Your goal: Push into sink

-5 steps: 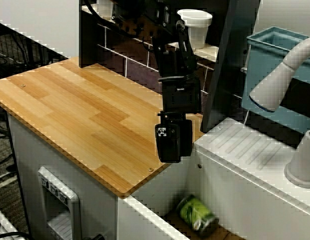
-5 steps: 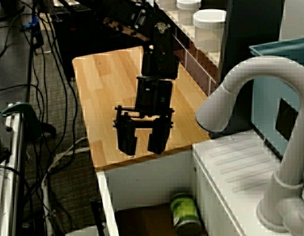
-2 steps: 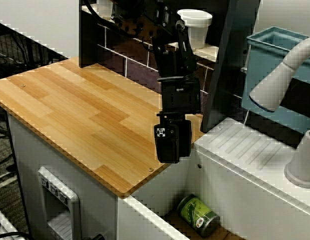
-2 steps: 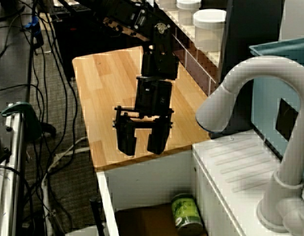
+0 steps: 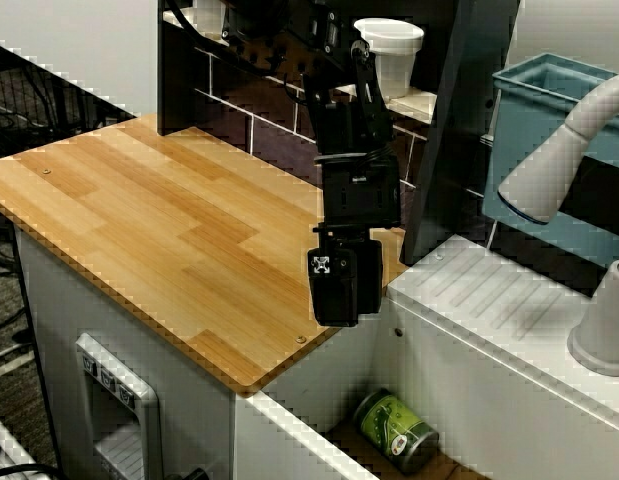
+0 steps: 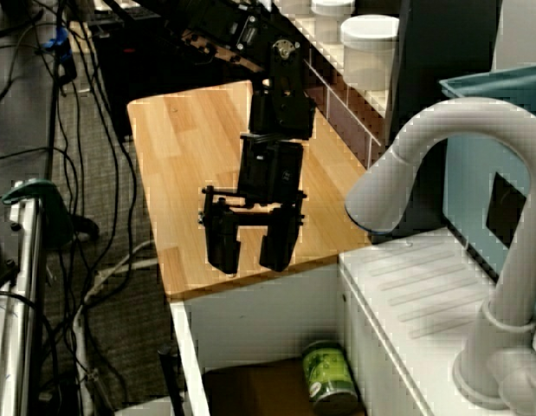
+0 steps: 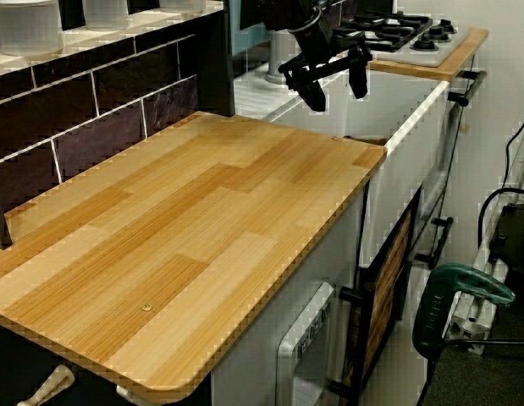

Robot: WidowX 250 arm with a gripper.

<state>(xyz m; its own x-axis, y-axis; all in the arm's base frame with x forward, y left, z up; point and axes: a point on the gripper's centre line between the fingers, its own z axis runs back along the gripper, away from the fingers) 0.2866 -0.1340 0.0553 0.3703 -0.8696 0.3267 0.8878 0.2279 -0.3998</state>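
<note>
A green can [image 5: 394,428] rests on the tan floor of the sink [image 5: 289,440], low in the view across the counter. The view past the faucet shows the same can [image 6: 330,381] near the sink's white wall [image 6: 259,325]. My black gripper [image 5: 339,315] hangs above the wooden counter's edge beside the sink, well above the can. Its fingers point down, and the gripper [image 6: 248,258] is open with nothing between them. In the view along the counter the gripper [image 7: 338,91] is at the far end, over the sink's rim [image 7: 388,97]; the can is hidden there.
The wooden counter [image 5: 159,230] runs left of the sink. A ribbed white drainboard [image 5: 499,300], a grey faucet [image 6: 441,173] and a teal tub [image 5: 549,110] stand to the right. White containers [image 6: 367,39] sit on the tiled ledge behind. A black panel [image 5: 459,130] rises beside the arm.
The can has shifted slightly on the sink floor and come to rest. The gripper has barely moved and stays open.
</note>
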